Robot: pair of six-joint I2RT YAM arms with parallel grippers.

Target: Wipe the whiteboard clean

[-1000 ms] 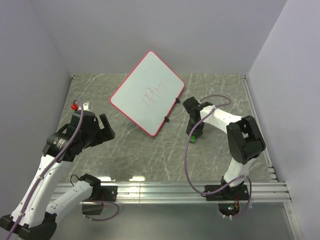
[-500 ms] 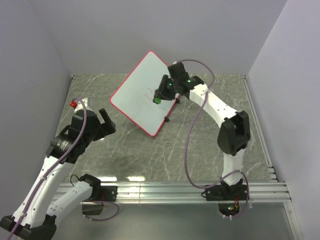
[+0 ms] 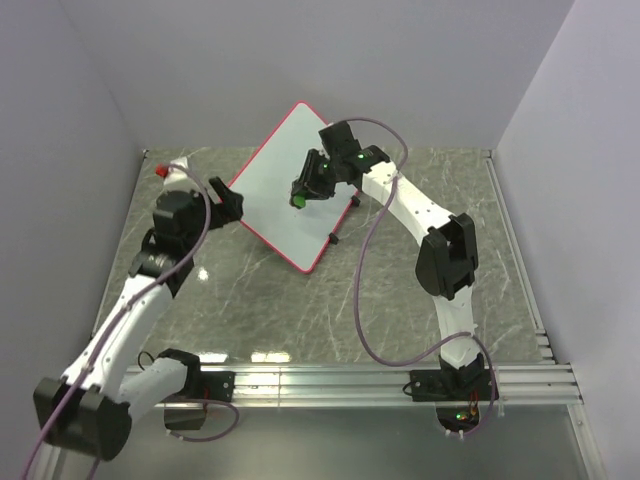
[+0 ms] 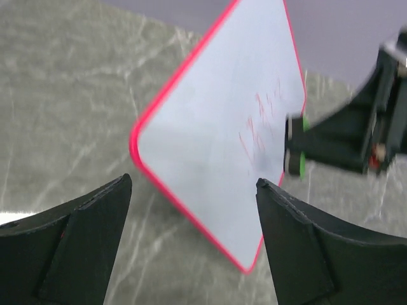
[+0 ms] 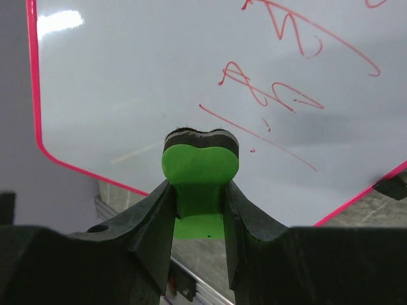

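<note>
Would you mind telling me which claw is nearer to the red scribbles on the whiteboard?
Right. The right claw, shut on the green eraser, is over the whiteboard face beside the red scribbles; the left claw hangs open off the board's left corner.

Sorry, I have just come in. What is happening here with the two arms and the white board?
The right end effector is shut on a green eraser and holds its dark pad at, or very close to, the face of the whiteboard, which stands tilted on the table. Some red scribbles are on the board beside the eraser, so the erasing is not finished. The left end effector is open and points at the board's near corner without gripping it.
</note>
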